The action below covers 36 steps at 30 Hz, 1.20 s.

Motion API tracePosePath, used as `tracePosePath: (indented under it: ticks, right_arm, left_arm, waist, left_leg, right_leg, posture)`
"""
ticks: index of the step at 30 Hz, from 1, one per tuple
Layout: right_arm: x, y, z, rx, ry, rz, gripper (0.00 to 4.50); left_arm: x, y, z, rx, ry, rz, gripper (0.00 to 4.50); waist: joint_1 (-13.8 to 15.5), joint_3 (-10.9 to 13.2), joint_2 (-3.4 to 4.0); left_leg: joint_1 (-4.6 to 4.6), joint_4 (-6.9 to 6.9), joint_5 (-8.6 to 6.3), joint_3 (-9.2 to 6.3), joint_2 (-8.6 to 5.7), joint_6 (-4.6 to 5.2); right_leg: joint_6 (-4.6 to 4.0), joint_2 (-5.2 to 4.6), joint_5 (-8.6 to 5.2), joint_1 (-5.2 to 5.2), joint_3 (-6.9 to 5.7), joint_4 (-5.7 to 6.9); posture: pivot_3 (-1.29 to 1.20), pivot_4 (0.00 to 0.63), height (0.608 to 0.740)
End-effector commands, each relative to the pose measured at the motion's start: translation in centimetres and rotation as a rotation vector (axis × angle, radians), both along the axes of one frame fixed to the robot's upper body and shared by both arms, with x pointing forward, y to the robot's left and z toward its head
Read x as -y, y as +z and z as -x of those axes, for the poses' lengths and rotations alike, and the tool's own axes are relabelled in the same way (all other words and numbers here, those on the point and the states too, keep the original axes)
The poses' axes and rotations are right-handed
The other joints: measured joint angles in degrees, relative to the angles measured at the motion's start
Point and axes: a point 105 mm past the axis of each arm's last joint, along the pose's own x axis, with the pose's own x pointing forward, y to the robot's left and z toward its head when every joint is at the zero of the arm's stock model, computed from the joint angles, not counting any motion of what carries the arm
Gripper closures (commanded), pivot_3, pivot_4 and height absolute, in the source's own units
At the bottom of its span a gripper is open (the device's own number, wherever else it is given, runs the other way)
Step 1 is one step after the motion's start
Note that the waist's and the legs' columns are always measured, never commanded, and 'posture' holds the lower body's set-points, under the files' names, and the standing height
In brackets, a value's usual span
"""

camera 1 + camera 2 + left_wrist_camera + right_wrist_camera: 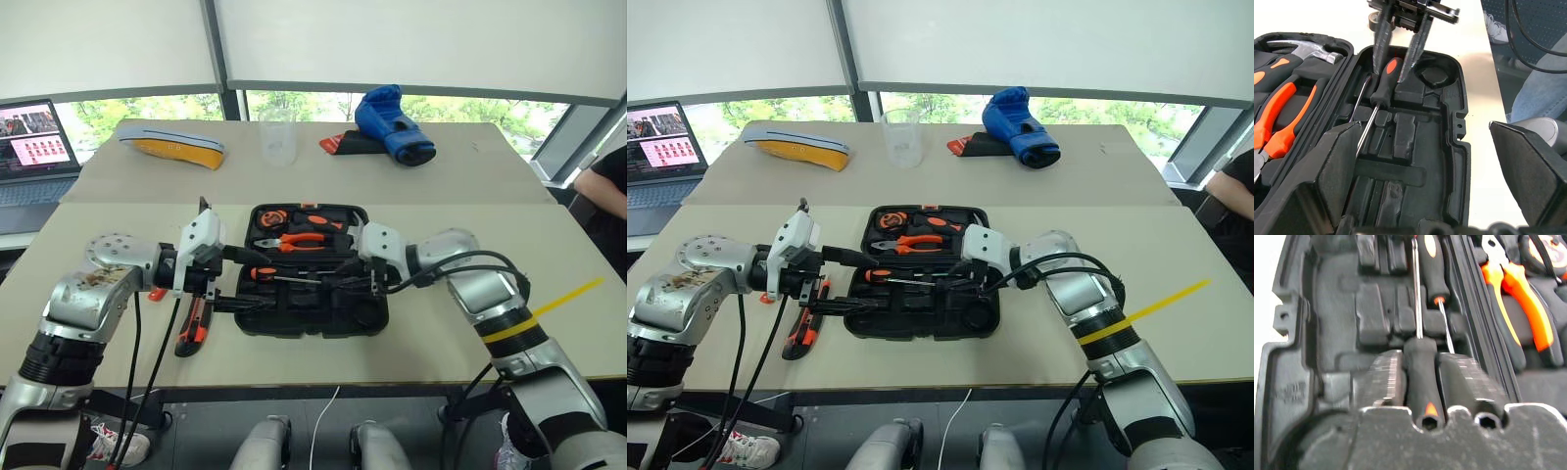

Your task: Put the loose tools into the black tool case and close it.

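Screwdriver (pixel 1420 362) handle sits between the right gripper's (pixel 345 277) parted jaws, in the near half of the open black case (pixel 377 318). Left gripper (pixel 238 281) hovers at the case's left edge, jaws wide. Utility knife (pixel 192 328) lies left of the case.

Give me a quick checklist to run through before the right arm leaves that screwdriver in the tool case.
1. Right pincer open around the screwdriver handle: ok.
2. Screwdriver in the near half of the black tool case, among the moulded slots: ok.
3. Handle seated fully in a slot: cannot tell.
4. Second screwdriver already lying in the case, beside the first one: ok.
5. Left pincer open and holding nothing: ok.
6. Every loose tool packed: not ok; the utility knife lies on the table left of the case.
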Motion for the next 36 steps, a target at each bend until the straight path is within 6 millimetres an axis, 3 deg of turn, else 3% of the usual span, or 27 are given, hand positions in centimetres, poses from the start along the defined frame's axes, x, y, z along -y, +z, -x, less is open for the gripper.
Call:
tracePosePath:
  ticks: [1, 9, 15, 23, 30, 32, 36]
  right_arm:
    - [-0.7, 1.7, -0.4, 0.045, 0.004, -0.041, 4.43]
    - [-0.8, -0.1, -1.5, 0.068, -0.033, 0.039, 4.43]
    - [0.0, -2.7, -1.7, 0.111, -0.003, 0.204, 4.43]
    - [-1.6, -2.8, -0.6, 0.130, 0.069, 0.191, 4.43]
    - [-1.1, -3.8, -0.8, 0.167, 0.070, 0.250, 4.43]
    - [-1.7, -2.3, -0.8, 0.147, 0.053, 0.166, 4.43]
    - [-3.6, 3.9, 1.1, 0.047, 0.086, -0.165, 4.43]
  left_arm:
    - [-0.3, 1.0, 0.1, 0.059, 0.003, -0.014, 0.00]
    - [-0.5, 1.0, 0.2, 0.061, 0.013, -0.016, 0.00]
    - [-0.5, 0.8, 0.3, 0.057, 0.018, -0.017, 0.00]
    - [-0.5, 0.4, 0.1, 0.052, 0.021, -0.018, 0.00]
    - [-0.5, 0.4, -0.1, 0.053, 0.024, -0.016, 0.00]
    - [-0.7, 0.3, -0.1, 0.051, 0.040, -0.018, 0.00]
    - [-2.3, 0.1, -0.3, 0.042, 0.148, -0.009, 0.00]
  waist:
    - [0.0, 0.0, 0.00]
    - [0.0, 0.0, 0.00]
    - [-0.1, 0.0, 0.01]
    - [-0.1, 0.0, 0.00]
    - [-0.1, 0.0, 0.00]
    - [-0.1, 0.0, 0.00]
    - [-0.2, 0.0, -0.01]
  left_leg:
    - [0.00, 0.00, 0.00, 0.00, 0.00, 0.00]
    - [0.00, 0.00, 0.01, 0.00, 0.00, -0.02]
    - [0.07, -0.01, -0.01, 0.00, 0.05, -0.09]
    - [0.59, -0.25, -0.14, 0.01, 0.06, -0.30]
    - [0.61, -0.29, -0.12, 0.01, 0.16, -0.28]
    - [0.61, -0.30, -0.11, 0.02, 0.21, -0.27]
    - [0.57, -0.30, -0.09, 0.07, 0.45, -0.25]
  right_leg:
    - [0.00, 0.00, 0.00, 0.00, 0.00, 0.00]
    - [-0.01, 0.01, 0.00, -0.01, 0.00, 0.01]
    - [-0.02, 0.07, 0.01, 0.01, 0.02, 0.02]
    - [-0.14, 0.05, -0.06, 0.16, 0.06, -0.01]
    - [-0.20, 0.22, -0.10, 0.15, 0.12, 0.01]
    - [-0.21, 0.29, -0.10, 0.15, 0.14, -0.01]
    - [-0.28, 0.54, -0.06, 0.20, 0.26, 0.00]
  posture:
    - [0.00, 0.150, 0.740]
    - [0.00, 0.150, 0.740]
    - [0.00, 0.150, 0.740]
    - [0.00, 0.150, 0.740]
    - [0.00, 0.150, 0.740]
    - [0.00, 0.150, 0.740]
    - [0.00, 0.150, 0.740]
